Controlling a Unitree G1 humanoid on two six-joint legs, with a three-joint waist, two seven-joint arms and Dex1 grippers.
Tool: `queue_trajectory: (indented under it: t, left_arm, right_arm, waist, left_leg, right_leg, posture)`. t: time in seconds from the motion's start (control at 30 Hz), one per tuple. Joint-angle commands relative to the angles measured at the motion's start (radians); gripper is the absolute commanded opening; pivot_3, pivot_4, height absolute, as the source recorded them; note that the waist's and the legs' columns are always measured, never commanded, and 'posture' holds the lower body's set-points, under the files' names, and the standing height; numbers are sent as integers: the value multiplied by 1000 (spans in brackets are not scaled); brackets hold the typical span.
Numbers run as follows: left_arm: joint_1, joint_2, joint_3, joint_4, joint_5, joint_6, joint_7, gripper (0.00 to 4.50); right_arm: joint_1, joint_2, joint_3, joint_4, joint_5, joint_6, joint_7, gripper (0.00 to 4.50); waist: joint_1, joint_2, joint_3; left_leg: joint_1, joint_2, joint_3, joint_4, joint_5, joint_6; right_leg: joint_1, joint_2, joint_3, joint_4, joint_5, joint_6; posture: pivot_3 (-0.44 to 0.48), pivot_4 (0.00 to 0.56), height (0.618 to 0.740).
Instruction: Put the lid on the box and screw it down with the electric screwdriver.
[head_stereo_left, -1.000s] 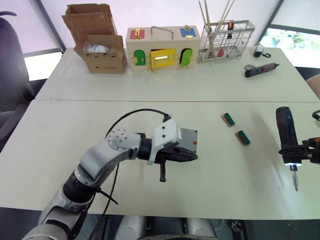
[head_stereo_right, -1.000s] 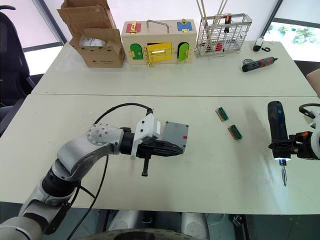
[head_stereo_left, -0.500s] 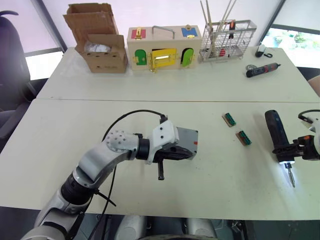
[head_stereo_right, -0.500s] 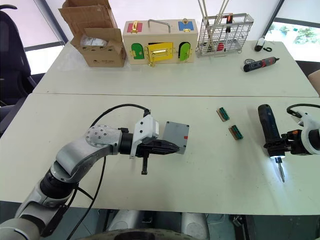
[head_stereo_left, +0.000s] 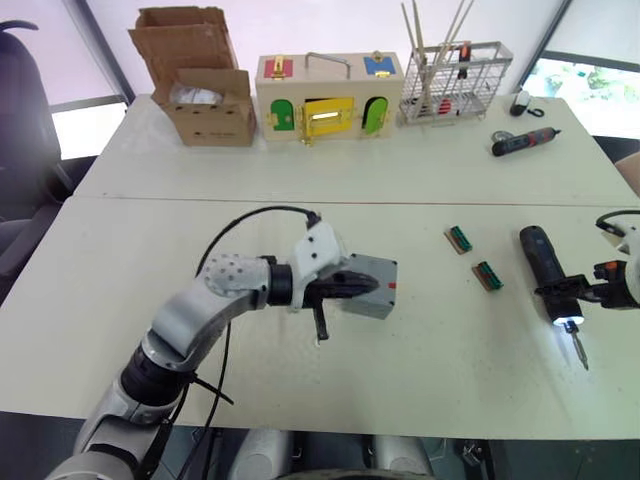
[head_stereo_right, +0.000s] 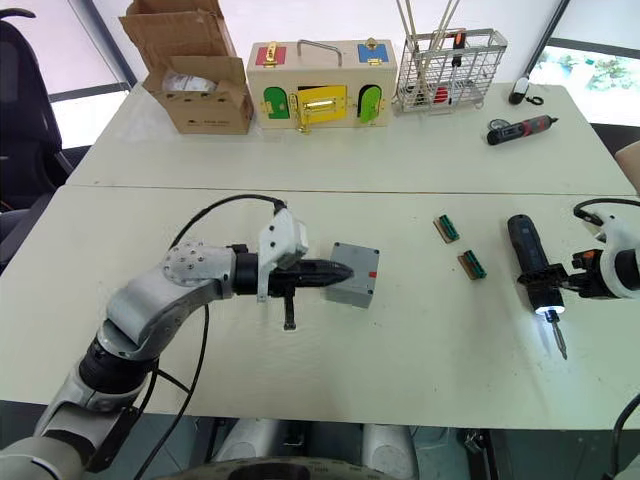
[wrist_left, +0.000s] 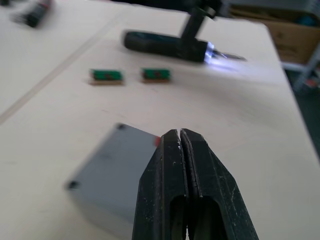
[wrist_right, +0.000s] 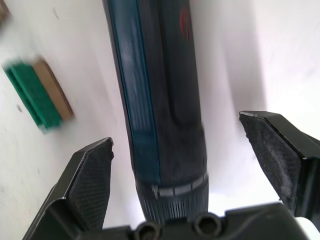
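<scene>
Here the right gripper (wrist_right: 185, 185) has its jaws spread wide around the electric screwdriver (head_stereo_right: 530, 262) at the bench's 3 o'clock, so it may roll loose, while the left gripper (head_stereo_right: 340, 271), jaws pressed together, could shove the box (head_stereo_right: 354, 273) mid-bench off position.

Grey box (head_stereo_right: 352, 273) with a small red mark; black electric screwdriver (head_stereo_right: 529, 262), tip glowing white; two green-and-tan blocks (head_stereo_right: 470, 264); cream table (head_stereo_right: 400, 360).
</scene>
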Motion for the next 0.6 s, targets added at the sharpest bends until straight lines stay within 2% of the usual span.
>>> queue_trajectory:
  t: [0.03,0.13,0.2,0.3,0.4,0.53,0.6]
  left_arm:
    - [52,-3,153,-31,-8,-68,74,0]
    - [95,50,264,-31,-128,58,55,0]
    - [154,121,303,-47,-177,110,9,0]
    - [244,216,338,-77,-238,151,-51,0]
    - [329,291,376,-82,-308,203,-103,0]
    - [414,359,361,-53,-297,175,-157,0]
    - [431,368,350,-43,-291,162,-166,0]
  right_arm:
    - [-41,-16,-263,-166,85,32,-55,4478]
    - [99,53,-531,-448,178,76,-94,4478]
    - [245,155,-700,-709,239,93,-118,4478]
    - [427,320,-845,-1020,338,118,-160,4478]
    - [641,464,-864,-1254,408,79,-178,4478]
    - [952,475,-774,-1366,338,-52,-147,4478]
    - [1049,473,-751,-1373,318,-111,-135,4478]
  waist:
    - [-3,2,0]
    - [1,1,0]
    - [3,-5,-1]
    - [9,-5,-1]
    - [23,-5,-1]
    - [31,-5,-1]
    - [27,-6,-2]
  left_leg:
    - [0,0,0,-1,0,-1]
    - [0,2,-1,-5,2,-3]
    - [0,3,-3,-6,2,-4]
    - [-1,3,-5,-5,2,-4]
    - [0,1,-4,-4,0,-1]
    - [2,0,-5,-3,-2,3]
    - [2,-1,-4,-3,-2,4]
  right_leg:
    - [-1,0,1,0,0,0]
    - [-2,1,0,0,0,0]
    - [-2,3,-2,1,0,0]
    - [-1,2,-4,0,0,0]
    - [0,0,-1,0,0,0]
    - [2,0,0,0,0,-1]
    - [3,0,0,0,0,-2]
  posture:
    - [0,150,694]
    - [0,150,694]
    - [0,150,694]
    - [0,150,694]
    - [0,150,694]
    - [0,150,694]
    - [0,150,694]
